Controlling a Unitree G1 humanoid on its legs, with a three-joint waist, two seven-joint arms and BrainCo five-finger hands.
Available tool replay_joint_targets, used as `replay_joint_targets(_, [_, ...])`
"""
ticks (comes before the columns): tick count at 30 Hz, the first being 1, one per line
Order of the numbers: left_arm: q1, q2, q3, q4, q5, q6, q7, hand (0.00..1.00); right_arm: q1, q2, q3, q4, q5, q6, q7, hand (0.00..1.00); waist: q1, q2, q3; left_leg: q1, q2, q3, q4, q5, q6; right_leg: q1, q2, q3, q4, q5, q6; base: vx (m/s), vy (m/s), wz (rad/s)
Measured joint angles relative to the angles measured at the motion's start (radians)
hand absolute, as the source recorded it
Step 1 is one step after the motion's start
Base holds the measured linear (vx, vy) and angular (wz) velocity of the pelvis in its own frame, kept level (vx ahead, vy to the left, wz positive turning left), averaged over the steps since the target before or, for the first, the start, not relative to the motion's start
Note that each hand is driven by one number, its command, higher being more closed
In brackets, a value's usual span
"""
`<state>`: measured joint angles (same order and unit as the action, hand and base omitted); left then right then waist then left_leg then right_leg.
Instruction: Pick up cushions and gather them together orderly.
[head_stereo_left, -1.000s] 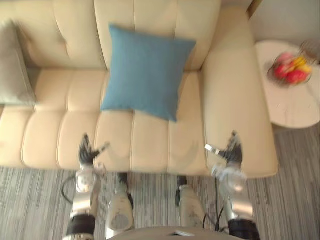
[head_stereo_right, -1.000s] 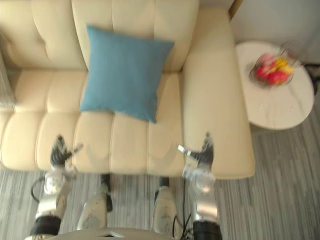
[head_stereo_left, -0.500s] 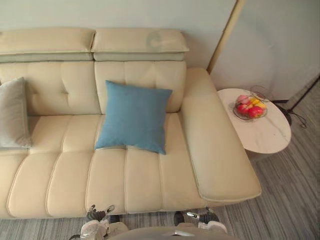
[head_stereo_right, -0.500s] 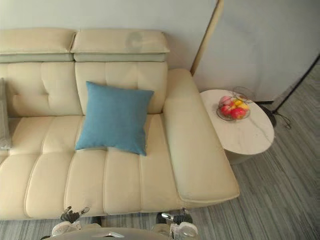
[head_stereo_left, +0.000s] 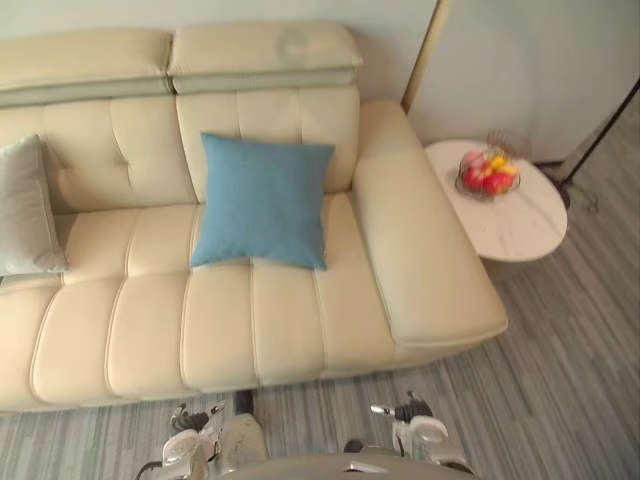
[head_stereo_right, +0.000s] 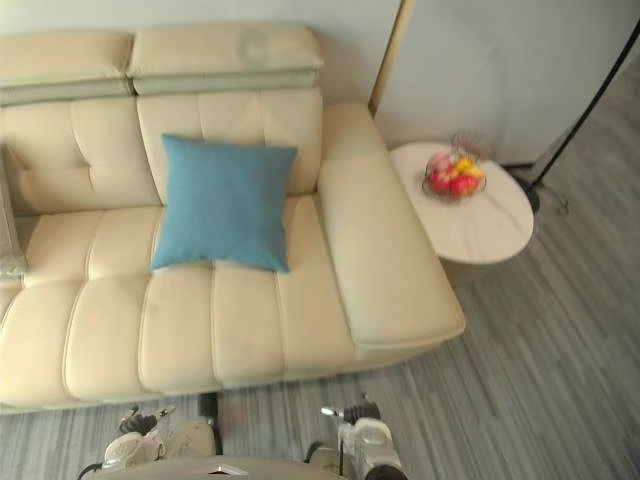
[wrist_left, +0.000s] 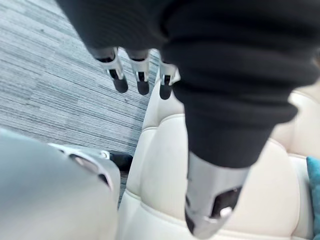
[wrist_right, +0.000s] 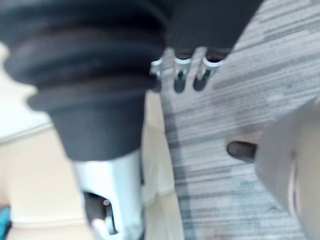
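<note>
- Holds nothing in the left hand (head_stereo_left: 188, 425): fingers (wrist_left: 118, 70) straight and loose, thumb apart, low over the grey striped floor (head_stereo_left: 560, 380), just short of the sofa's front edge.
- Holds nothing in the right hand (head_stereo_left: 408, 412) either: fingers (wrist_right: 179, 67) straight, spread open, over the same floor in front of the sofa's right end.
- Puts both hands well apart from either cushion.
- Finds the blue square fabric cushion (head_stereo_left: 262, 200) on the seat of the cream tufted leather sofa (head_stereo_left: 250, 320), leaning against the backrest, right of the middle.
- Finds the grey fabric cushion (head_stereo_left: 25, 210) at the sofa's left end, also against the backrest, well apart from the blue one, bare seat between.
- Shows a round white marbled surface (head_stereo_left: 520, 235) just beside the right armrest, carrying a wire bowl of red and yellow fruit (head_stereo_left: 487, 175).
</note>
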<state>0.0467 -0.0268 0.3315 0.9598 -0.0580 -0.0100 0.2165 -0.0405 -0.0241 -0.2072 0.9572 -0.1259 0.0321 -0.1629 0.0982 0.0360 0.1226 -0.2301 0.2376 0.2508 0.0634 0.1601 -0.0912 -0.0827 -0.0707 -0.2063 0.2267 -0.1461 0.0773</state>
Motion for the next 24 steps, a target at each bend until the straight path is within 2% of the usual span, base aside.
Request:
replay_joint_targets(1, [0.004,-0.012,-0.002,-0.006,-0.001,-0.001,0.001,0.0,0.004,0.006,0.0,0.0,0.0,0.001,0.0,0.0,0.0,0.005,0.002,0.017,-0.001,0.003,-0.012,-0.001,-0.005,0.002,-0.001,-0.001,0.008,0.0,0.0,-0.22,0.01,0.12])
replay_joint_targets(2, [0.006,-0.014,-0.013,-0.009,-0.001,-0.002,0.0,0.0,0.017,0.009,-0.002,-0.002,0.001,0.004,-0.001,0.0,-0.001,0.002,0.0,0.026,-0.006,0.019,-0.014,-0.038,-0.012,0.005,-0.014,-0.008,0.014,-0.006,-0.011,-0.2,0.038,0.15])
replay_joint_targets(3, [0.006,-0.013,-0.02,-0.012,0.0,-0.002,0.0,0.0,0.026,0.011,-0.005,-0.011,0.001,0.006,-0.003,0.0,-0.005,-0.014,-0.002,0.024,-0.012,0.036,-0.004,-0.073,-0.011,0.003,-0.037,-0.008,0.007,-0.001,-0.02,-0.13,0.048,0.06])
replay_joint_targets(4, [0.005,-0.012,-0.018,-0.03,0.001,-0.003,-0.002,0.0,0.039,0.019,-0.011,-0.018,0.002,0.005,-0.012,0.0,-0.01,-0.032,0.004,0.011,-0.02,0.042,0.067,-0.095,0.016,-0.004,-0.061,-0.004,0.006,0.007,-0.019,-0.11,0.123,-0.22])
replay_joint_targets(5, [0.01,-0.014,-0.013,-0.034,0.002,-0.007,-0.002,0.0,0.041,0.013,-0.028,-0.035,0.002,0.006,-0.023,0.0,-0.014,-0.031,0.002,0.008,-0.04,0.022,0.235,-0.149,0.032,-0.01,-0.086,0.015,0.007,0.02,-0.005,-0.09,0.13,-0.32])
replay_joint_targets(6, [0.017,-0.017,-0.011,-0.035,0.003,-0.007,-0.003,0.0,0.048,0.012,-0.032,-0.042,0.002,0.005,-0.024,0.0,-0.02,-0.029,0.002,0.014,-0.047,0.014,0.275,-0.195,0.032,-0.013,-0.088,0.029,0.008,0.023,-0.001,-0.1,0.157,-0.55])
replay_joint_targets(7, [0.027,-0.026,-0.006,-0.035,0.003,-0.009,-0.005,0.0,0.061,0.01,-0.033,-0.043,0.002,0.005,-0.024,0.0,-0.022,-0.02,0.0,0.035,-0.055,-0.014,0.302,-0.271,0.016,-0.023,-0.082,0.055,0.009,0.033,0.011,-0.07,0.165,-0.6])
replay_joint_targets(8, [0.028,-0.034,0.007,-0.033,0.003,-0.008,-0.008,0.0,0.068,0.017,-0.038,-0.039,0.002,0.006,-0.023,0.0,-0.023,-0.019,0.005,0.039,-0.057,-0.023,0.313,-0.315,-0.003,-0.029,-0.074,0.09,0.01,0.038,0.012,-0.09,0.195,-0.81])
replay_joint_targets(10, [0.032,-0.021,0.017,-0.034,0.004,-0.009,-0.013,0.0,0.072,0.024,-0.052,-0.037,0.002,0.008,-0.022,0.0,-0.026,-0.03,-0.004,0.057,-0.082,0.004,0.298,-0.343,0.001,-0.033,-0.083,0.144,-0.023,0.067,0.021,-0.07,0.192,-0.66])
replay_joint_targets(12, [0.037,-0.006,0.018,-0.035,0.004,-0.009,-0.014,0.0,0.084,0.043,-0.059,-0.038,0.001,0.009,-0.021,0.0,-0.039,-0.063,-0.025,0.076,-0.111,0.024,0.264,-0.348,0.008,-0.033,-0.096,0.177,-0.07,0.106,0.003,0.0,0.159,-0.56])
replay_joint_targets(13, [0.038,0.001,0.017,-0.031,0.017,-0.008,-0.017,0.0,0.085,0.052,-0.074,-0.039,0.002,0.007,-0.021,0.0,-0.05,-0.07,-0.032,0.078,-0.118,0.03,0.262,-0.352,0.015,-0.033,-0.097,0.192,-0.085,0.126,0.003,0.02,0.139,-0.48])
replay_joint_targets(17, [0.022,0.008,0.011,-0.002,0.045,0.001,-0.029,0.0,0.09,0.053,-0.09,-0.038,0.006,0.008,-0.02,0.0,-0.063,-0.069,-0.035,0.105,-0.123,0.081,0.25,-0.368,0.017,-0.045,-0.086,0.234,-0.113,0.175,0.009,0.04,0.077,-0.54])
replay_joint_targets(20, [0.011,0.005,0.008,0.012,0.056,0.008,-0.028,0.0,0.068,0.054,-0.085,-0.038,0.013,0.007,-0.02,0.0,-0.059,-0.059,-0.038,0.128,-0.085,0.184,0.25,-0.37,0.01,-0.105,-0.037,0.245,-0.115,0.235,0.001,0.09,0.042,-1.38])
replay_joint_targets(21, [0.008,0.003,-0.001,0.018,0.062,0.01,-0.027,0.0,0.052,0.05,-0.078,-0.037,0.014,0.006,-0.021,0.0,-0.057,-0.05,-0.037,0.129,-0.062,0.232,0.25,-0.356,0.032,-0.144,-0.012,0.167,-0.132,0.294,-0.052,0.06,-0.003,-1.65])
replay_joint_targets(22, [0.004,0.001,-0.003,0.018,0.062,0.01,-0.028,0.0,0.046,0.049,-0.077,-0.036,0.015,0.006,-0.021,0.0,-0.055,-0.044,-0.034,0.131,-0.053,0.248,0.249,-0.351,0.039,-0.157,-0.005,0.115,-0.143,0.318,-0.079,0.05,-0.072,-1.83])
replay_joint_targets(23, [-0.004,-0.003,-0.01,0.019,0.062,0.011,-0.027,0.0,0.034,0.044,-0.073,-0.035,0.015,0.006,-0.02,0.0,-0.052,-0.029,-0.024,0.148,-0.034,0.294,0.234,-0.347,0.045,-0.172,-0.016,-0.04,-0.13,0.291,-0.127,0.03,-0.098,-1.36])
replay_joint_targets(24, [-0.006,-0.004,-0.019,0.018,0.063,0.012,-0.027,0.0,0.028,0.037,-0.076,-0.034,0.015,0.007,-0.021,0.0,-0.054,-0.027,-0.021,0.173,-0.037,0.339,0.218,-0.347,0.045,-0.18,-0.038,-0.175,-0.075,0.219,-0.167,0.03,-0.131,-1.55])
